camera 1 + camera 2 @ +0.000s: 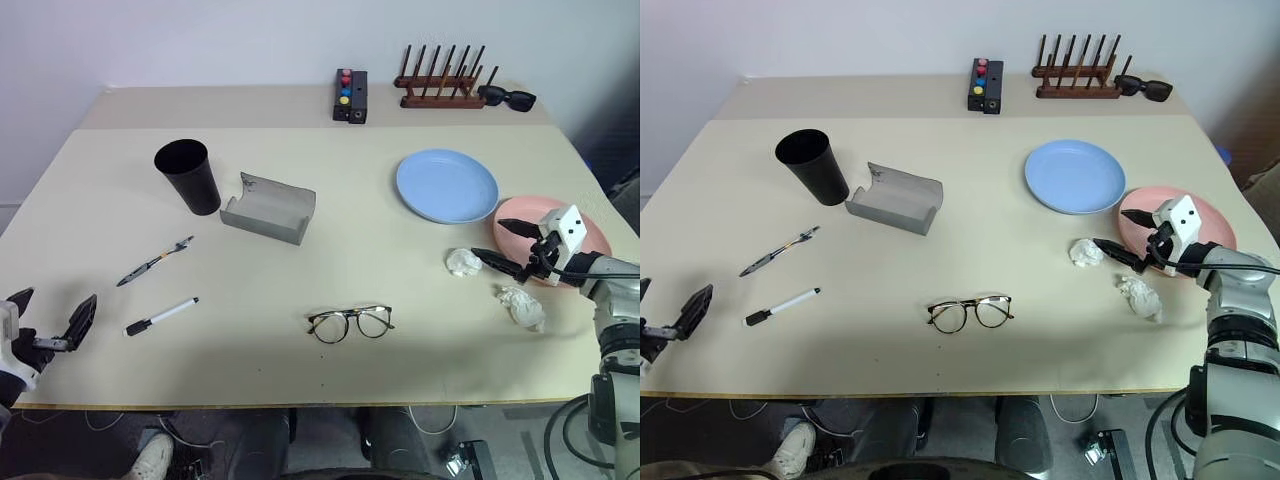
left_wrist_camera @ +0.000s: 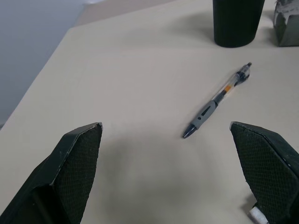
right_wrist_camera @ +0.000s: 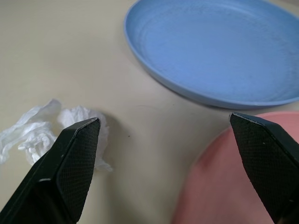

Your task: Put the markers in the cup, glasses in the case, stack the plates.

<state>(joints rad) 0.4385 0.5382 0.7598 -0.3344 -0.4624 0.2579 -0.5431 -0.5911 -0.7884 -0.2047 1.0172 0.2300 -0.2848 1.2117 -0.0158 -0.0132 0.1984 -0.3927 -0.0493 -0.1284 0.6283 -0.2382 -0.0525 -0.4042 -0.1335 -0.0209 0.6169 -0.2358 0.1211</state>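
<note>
Overhead, glasses (image 1: 350,323) lie mid-table; left wrist catches dark pen (image 2: 217,100).

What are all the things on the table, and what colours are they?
cup: one, black, upright, far left part of the table.
case: one, grey, lid open, just right of the cup.
pen: one, dark with a silvery clip, near left.
marker: one, white with a black cap, nearer than the pen.
glasses: one pair, dark thin rims, clear lenses, near middle.
blue plate: one, light blue, right of middle.
pink plate: one, salmon pink, right edge, beside the blue plate, not stacked.
crumpled tissues: two, white, near the pink plate.
button box: one, black with coloured buttons, far middle.
peg rack: one, reddish brown, far right.
sunglasses: one pair, black, beside the rack.
left gripper: fingers open, near left corner.
right gripper: fingers open, at the pink plate's edge.
</note>
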